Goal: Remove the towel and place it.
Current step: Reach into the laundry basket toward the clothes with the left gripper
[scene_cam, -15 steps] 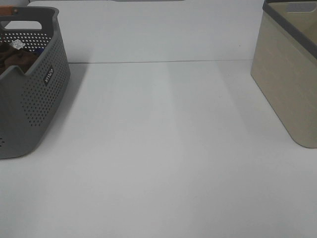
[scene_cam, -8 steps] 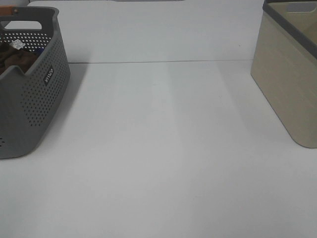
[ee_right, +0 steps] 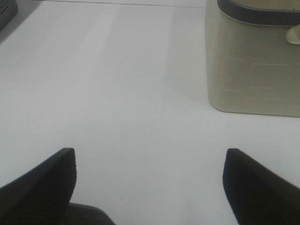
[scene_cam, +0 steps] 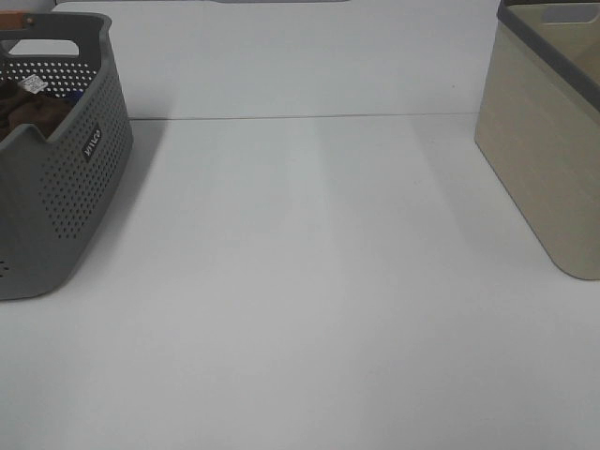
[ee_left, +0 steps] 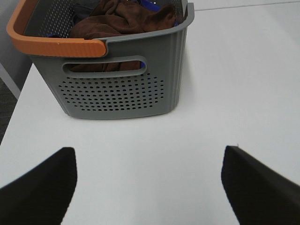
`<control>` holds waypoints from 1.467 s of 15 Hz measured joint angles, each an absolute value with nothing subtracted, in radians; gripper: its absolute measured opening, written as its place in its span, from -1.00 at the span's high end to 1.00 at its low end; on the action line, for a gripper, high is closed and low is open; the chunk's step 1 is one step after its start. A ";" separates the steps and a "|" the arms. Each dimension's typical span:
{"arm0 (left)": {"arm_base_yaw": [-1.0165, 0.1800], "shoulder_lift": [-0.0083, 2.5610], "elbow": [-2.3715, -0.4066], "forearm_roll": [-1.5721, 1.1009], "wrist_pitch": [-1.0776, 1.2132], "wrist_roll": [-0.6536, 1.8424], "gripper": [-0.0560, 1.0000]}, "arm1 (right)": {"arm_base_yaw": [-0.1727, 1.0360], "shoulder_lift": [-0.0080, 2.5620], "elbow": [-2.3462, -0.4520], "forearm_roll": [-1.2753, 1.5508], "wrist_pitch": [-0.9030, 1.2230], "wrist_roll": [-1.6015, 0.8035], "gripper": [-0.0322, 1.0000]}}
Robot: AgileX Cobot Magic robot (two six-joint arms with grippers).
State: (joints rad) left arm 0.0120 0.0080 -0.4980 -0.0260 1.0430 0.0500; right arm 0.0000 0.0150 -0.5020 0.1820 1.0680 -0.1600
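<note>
Jaws of the left gripper [ee_left: 147,154] and the right gripper [ee_right: 150,153] stand wide apart, holding nothing, above the white table [scene_cam: 309,281]. The brown towel [ee_left: 123,19] lies bunched inside the grey perforated basket [ee_left: 117,91], well apart from the beige bin [ee_right: 253,70].

A high camera off the arms looks down and forward over a white table [scene_cam: 309,281], fairly near. Its left edge cuts off a grey perforated basket [scene_cam: 66,187] and its right edge a beige bin [scene_cam: 544,169]. The left wrist camera looks out between the two dark fingers of the left gripper [ee_left: 149,187], facing that same basket from nearby at its orange handle [ee_left: 56,44] end. The right wrist camera looks between the fingers of the right gripper [ee_right: 150,187] towards the same bin, close by.
</note>
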 joint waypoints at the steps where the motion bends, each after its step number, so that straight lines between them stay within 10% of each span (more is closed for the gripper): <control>1: 0.012 0.008 -0.498 -0.026 1.043 0.050 -0.62 | 0.000 0.015 -0.502 0.182 1.068 -0.160 -0.63; 22: 0.012 0.008 -0.498 -0.026 1.043 0.050 -0.62 | 0.000 0.015 -0.502 0.182 1.068 -0.160 -0.63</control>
State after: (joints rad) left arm 0.0120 0.0080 -0.4980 -0.0260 1.0430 0.0500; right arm 0.0000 0.0150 -0.5020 0.1820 1.0680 -0.1600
